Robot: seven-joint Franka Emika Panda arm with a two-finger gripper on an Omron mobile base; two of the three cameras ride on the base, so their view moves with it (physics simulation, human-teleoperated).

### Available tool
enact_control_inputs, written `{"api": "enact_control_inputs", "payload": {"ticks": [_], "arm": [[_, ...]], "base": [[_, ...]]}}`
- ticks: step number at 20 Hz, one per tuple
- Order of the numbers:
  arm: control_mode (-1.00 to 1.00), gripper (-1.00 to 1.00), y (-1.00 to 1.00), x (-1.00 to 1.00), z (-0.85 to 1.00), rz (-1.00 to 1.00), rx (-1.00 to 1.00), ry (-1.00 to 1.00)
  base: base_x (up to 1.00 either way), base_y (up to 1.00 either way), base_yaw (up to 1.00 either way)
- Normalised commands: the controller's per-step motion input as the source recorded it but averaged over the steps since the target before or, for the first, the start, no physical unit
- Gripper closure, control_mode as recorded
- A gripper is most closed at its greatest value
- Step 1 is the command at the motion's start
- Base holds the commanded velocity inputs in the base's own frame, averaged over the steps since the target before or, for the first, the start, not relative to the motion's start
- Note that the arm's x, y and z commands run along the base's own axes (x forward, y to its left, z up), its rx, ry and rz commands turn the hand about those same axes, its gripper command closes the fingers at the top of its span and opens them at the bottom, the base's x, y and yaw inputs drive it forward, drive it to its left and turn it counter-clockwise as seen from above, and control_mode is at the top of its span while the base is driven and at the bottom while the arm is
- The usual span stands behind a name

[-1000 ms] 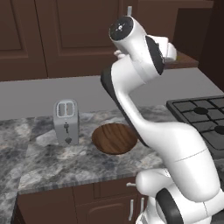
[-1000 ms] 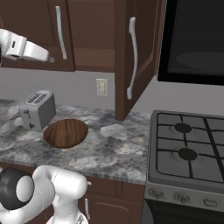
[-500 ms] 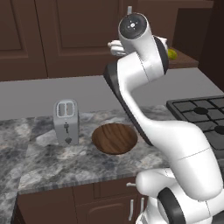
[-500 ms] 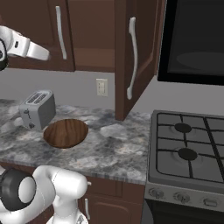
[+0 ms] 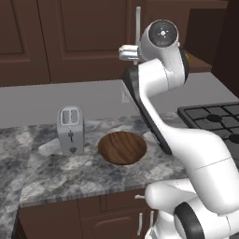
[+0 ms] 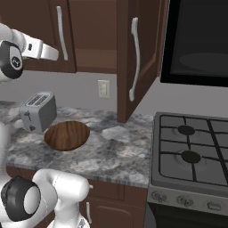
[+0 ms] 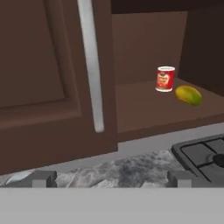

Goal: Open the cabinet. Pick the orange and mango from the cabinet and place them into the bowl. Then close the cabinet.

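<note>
Two doors on your cabinet (image 6: 91,40), and the right one is swung wide open in the right base view while the left one stays flat against the wall. Your gripper (image 7: 109,179) has its jaws spread fully apart with nothing between them, just two finger tips (image 7: 41,178) poking up at the bottom of the hand view. Straight ahead of the jaws is the closed door's silver bar handle (image 7: 92,65), well apart from them. Off to the right and further in, the mango (image 7: 188,95) lies on the shelf right beside a small red can (image 7: 165,78). The bowl (image 5: 122,147) sits down on the counter below the hand, next to the toaster (image 5: 70,130).
</note>
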Motion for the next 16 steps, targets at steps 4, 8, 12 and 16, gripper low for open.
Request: {"api": "enact_control_inputs", "payload": {"ticks": [4, 8, 12, 16], "arm": [[-1.00, -1.00, 0.00, 0.23, 0.05, 0.18, 0.00, 0.02], [-1.00, -1.00, 0.00, 0.24, 0.01, 0.12, 0.00, 0.00], [-1.00, -1.00, 0.00, 0.25, 0.00, 0.06, 0.00, 0.00], [-1.00, -1.00, 0.00, 0.27, 0.01, 0.07, 0.00, 0.00]], "base": [[0.00, 0.00, 0.00], [0.00, 0.00, 0.00], [0.00, 0.00, 0.00], [0.00, 0.00, 0.00]]}}
